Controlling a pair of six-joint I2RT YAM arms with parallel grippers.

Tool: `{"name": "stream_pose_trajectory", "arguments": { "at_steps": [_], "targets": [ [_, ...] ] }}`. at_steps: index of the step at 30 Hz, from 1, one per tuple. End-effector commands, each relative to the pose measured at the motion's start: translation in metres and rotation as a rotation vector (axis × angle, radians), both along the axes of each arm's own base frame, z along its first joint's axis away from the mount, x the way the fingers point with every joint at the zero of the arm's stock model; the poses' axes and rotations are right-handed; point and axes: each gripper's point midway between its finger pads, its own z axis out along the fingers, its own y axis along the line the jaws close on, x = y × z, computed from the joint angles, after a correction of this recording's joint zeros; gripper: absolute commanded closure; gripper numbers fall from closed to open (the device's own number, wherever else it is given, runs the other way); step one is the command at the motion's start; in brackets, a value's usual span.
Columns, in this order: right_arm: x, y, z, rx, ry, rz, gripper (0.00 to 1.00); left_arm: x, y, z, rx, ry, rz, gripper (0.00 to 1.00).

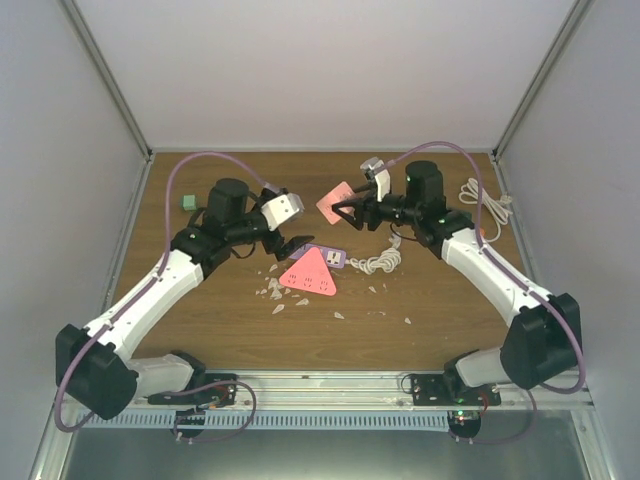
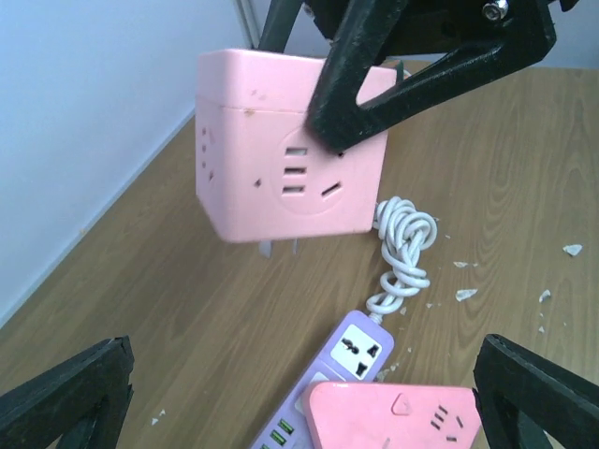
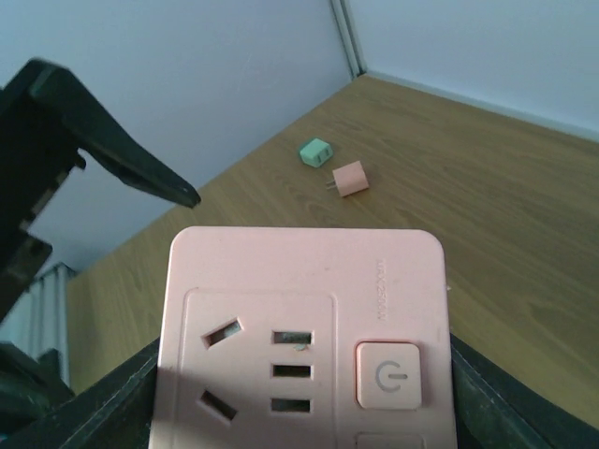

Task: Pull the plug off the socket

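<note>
Plug (image 1: 331, 201) aloft in right claw (image 1: 347, 211), apart from left claw (image 1: 287, 243)

**Plug** (image 1: 333, 203): a pink cube with rounded corners, outlet holes on its faces and a power button. It was held tilted above the bench (image 1: 220, 320) in the right pincer (image 1: 345, 208). Its two bare prongs (image 2: 281, 248) were exposed, well apart from the socket (image 1: 310, 272).

**Socket:** an orange-pink block, laid flat with its holes upward, across a purple strip (image 1: 335, 255).
</note>
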Motion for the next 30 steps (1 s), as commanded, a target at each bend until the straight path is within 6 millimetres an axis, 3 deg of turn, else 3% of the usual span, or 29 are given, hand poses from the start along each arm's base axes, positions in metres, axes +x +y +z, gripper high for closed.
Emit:
{"name": "stream_pose_trajectory", "arguments": {
  "at_steps": [1,8,17,21,27,30],
  "targets": [
    [0.006,0.007,0.034,0.150,0.063,-0.008,0.93,0.017,-0.015,0.026,-0.002,-0.112,0.073,0.01],
    [0.002,0.012,0.036,0.221,0.131,0.018,0.93,0.023,-0.039,0.030,0.024,-0.150,0.091,0.02],
    [-0.007,0.017,0.030,0.281,0.194,0.064,0.92,0.036,-0.070,0.047,0.036,-0.205,0.098,0.12],
    [-0.008,0.016,0.029,0.283,0.205,0.061,0.92,0.039,-0.077,0.048,0.053,-0.227,0.102,0.22],
    [-0.008,0.015,0.028,0.284,0.218,0.048,0.87,0.043,-0.074,0.038,0.085,-0.234,0.130,0.51],
    [-0.008,0.015,0.030,0.289,0.217,0.053,0.69,0.042,-0.071,0.036,0.093,-0.238,0.133,0.57]
  ]
}}
